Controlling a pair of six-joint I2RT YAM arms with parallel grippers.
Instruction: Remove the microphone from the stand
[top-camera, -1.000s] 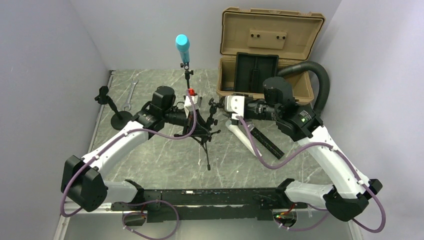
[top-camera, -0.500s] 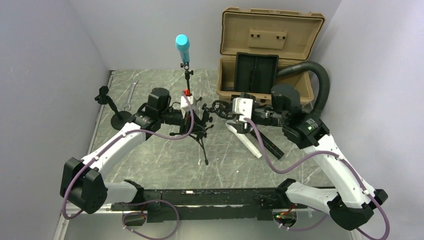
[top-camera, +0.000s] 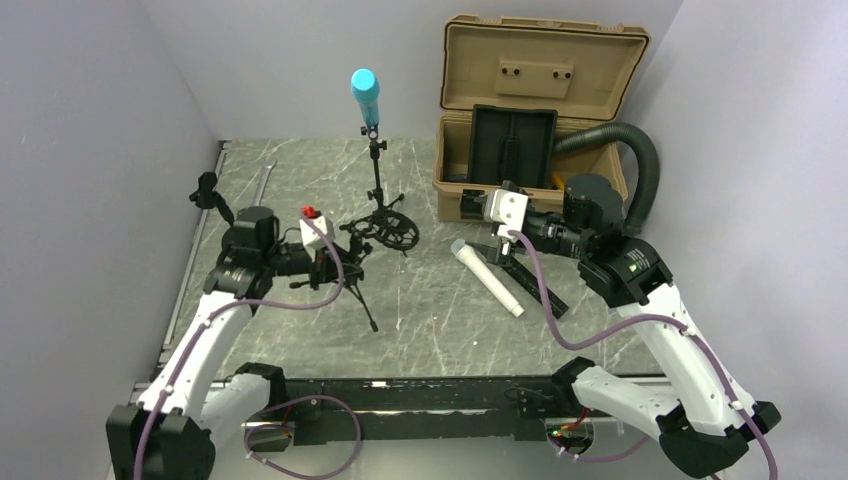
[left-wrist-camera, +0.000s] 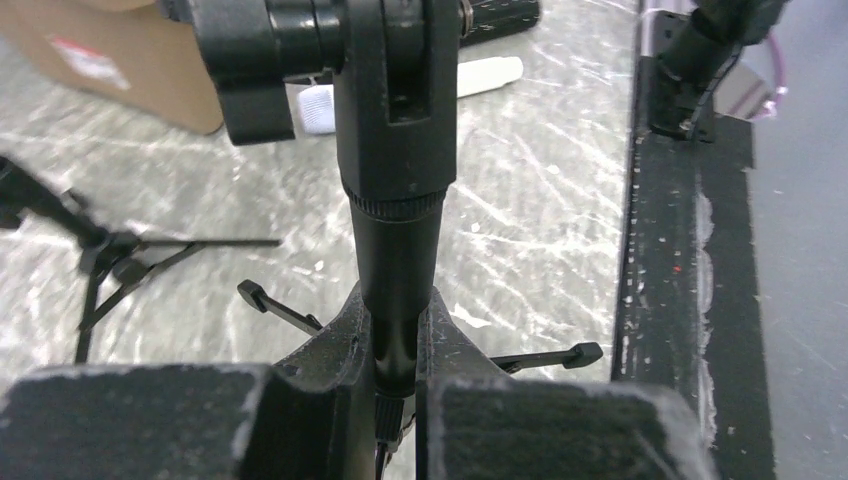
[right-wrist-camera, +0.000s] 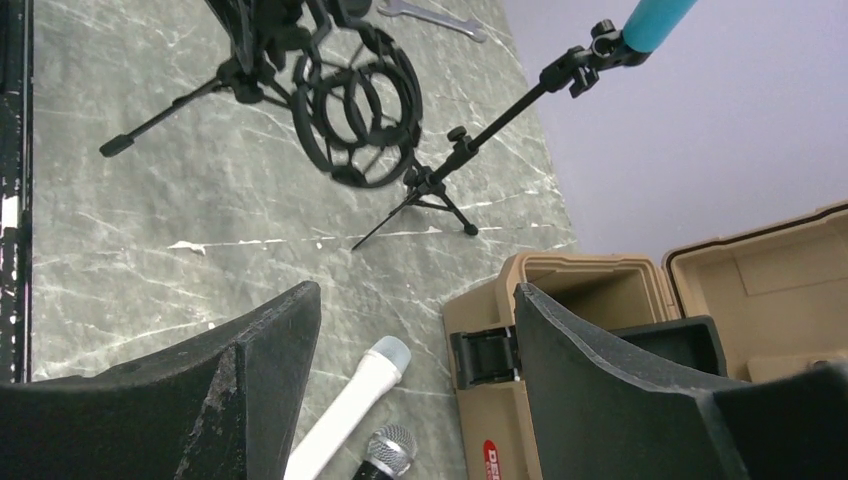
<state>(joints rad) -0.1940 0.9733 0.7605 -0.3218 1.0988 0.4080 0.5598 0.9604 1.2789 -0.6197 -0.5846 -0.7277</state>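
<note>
Clamping the stand (left-wrist-camera: 393, 150) is the left gripper (left-wrist-camera: 393, 345), while the right gripper (right-wrist-camera: 415, 305) gapes, empty.

Top camera: fixed high, above and behind the arm bases, tilted down and forward. Far off. It takes in the whole desk (top-camera: 300, 170), with the bases at 6 o'clock and the tan case (top-camera: 545, 60) at 1 o'clock.

Left wrist camera: low and very near, sighting along the left arm's fingers (left-wrist-camera: 150, 420) at the black stand (left-wrist-camera: 395, 230), which fills the centre. Desk beyond, black front rail (left-wrist-camera: 680, 250) at 3 o'clock.

Right wrist camera: higher, rolled sideways, looking out between the right arm's fingers (right-wrist-camera: 620, 400) across the desk toward its left side.

Shared: white microphone (right-wrist-camera: 350, 400) and black stand show in all three views. Blue microphone (top-camera: 364, 92) is shared by the top and right wrist views.
</note>
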